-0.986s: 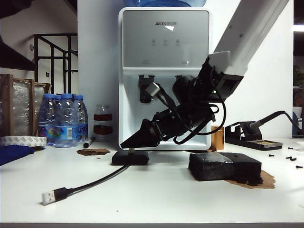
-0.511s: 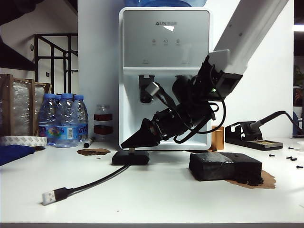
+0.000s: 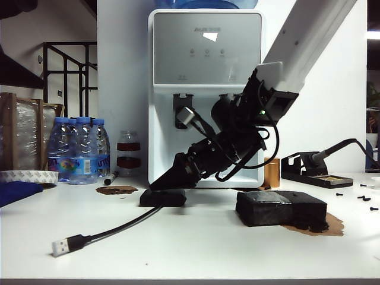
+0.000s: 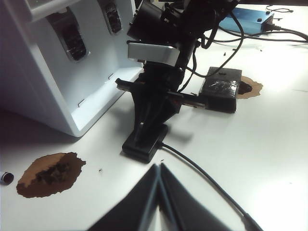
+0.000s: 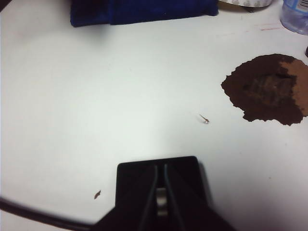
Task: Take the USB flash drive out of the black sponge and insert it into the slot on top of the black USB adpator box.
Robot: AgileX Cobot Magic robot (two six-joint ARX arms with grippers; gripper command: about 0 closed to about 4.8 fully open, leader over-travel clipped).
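Observation:
The black USB adpator box lies flat on the white table in front of the water dispenser, its cable running to a USB plug. My right gripper reaches across, tips down on the box's top face. It is shut on the USB flash drive, a silver sliver between the fingers. The slot is hidden under the tips. The black sponge sits to the right on the table. My left gripper hovers shut and empty, short of the box, and shows at the upper left edge of the exterior view.
A white water dispenser stands right behind the box. Water bottles are at the left and a soldering iron stand at the right. Brown stains mark the table. A blue cloth lies at the far left of the table.
My right gripper has tilted and sunk onto the box. The short silver stub seen between its tips and the box no longer shows. The left arm has kept still.

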